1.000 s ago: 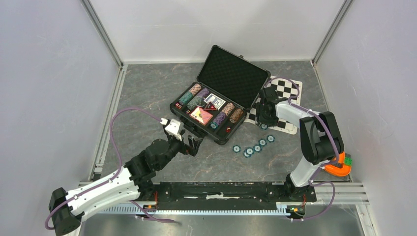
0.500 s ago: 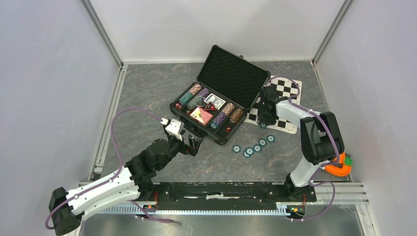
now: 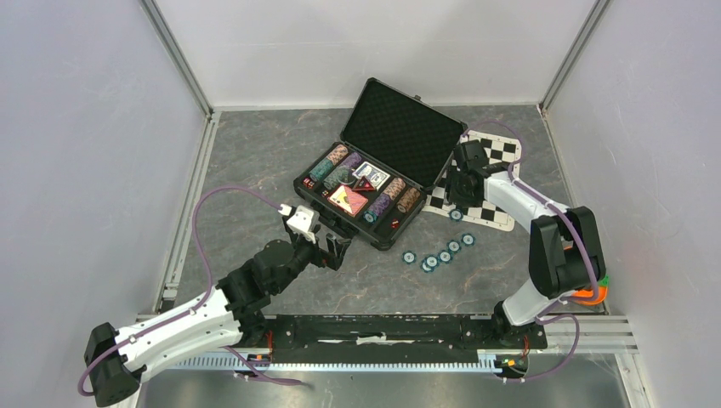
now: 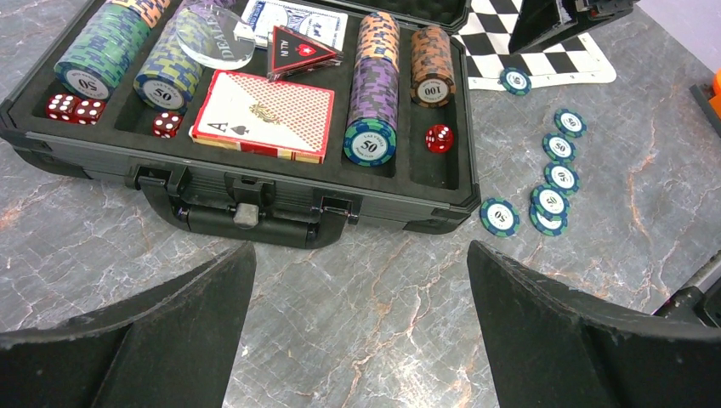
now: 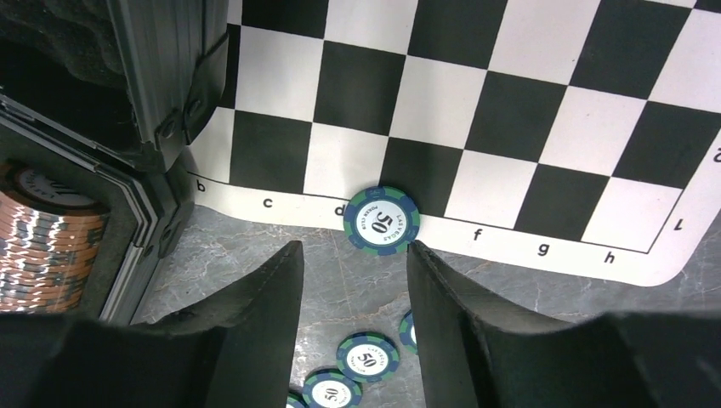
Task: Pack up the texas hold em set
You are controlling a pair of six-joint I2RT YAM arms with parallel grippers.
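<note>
Spreading under everything, a grey marbled table top (image 3: pixel 246 161) was seen, boxed in by pale walls (image 3: pixel 85 127) on three sides. The open black case (image 4: pixel 102 157) was found just ahead of the left gripper (image 4: pixel 359 255). That gripper's fingers were spread as wide as could be and nothing was held. A bare strip of stone was seen between their tips and the case's handle, and wide bare ground to their left.

The right gripper (image 5: pixel 353 255) was seen with its fingers partly spread and nothing pinched. One teal chip (image 5: pixel 382 221) was seen just beyond the tips, across the edge of the chequered mat (image 5: pixel 510 102). The case's corner was seen close on those fingers' left.

Six more teal chips (image 3: pixel 445 255) were counted in a loose line on the wrist side of those fingers, making seven outside the case. Inside, four columns of chips (image 4: pixel 371 110), four red dice (image 4: pixel 439 138), one red deck (image 4: pixel 263 115) and one blue deck (image 4: pixel 289 15) were counted.
</note>
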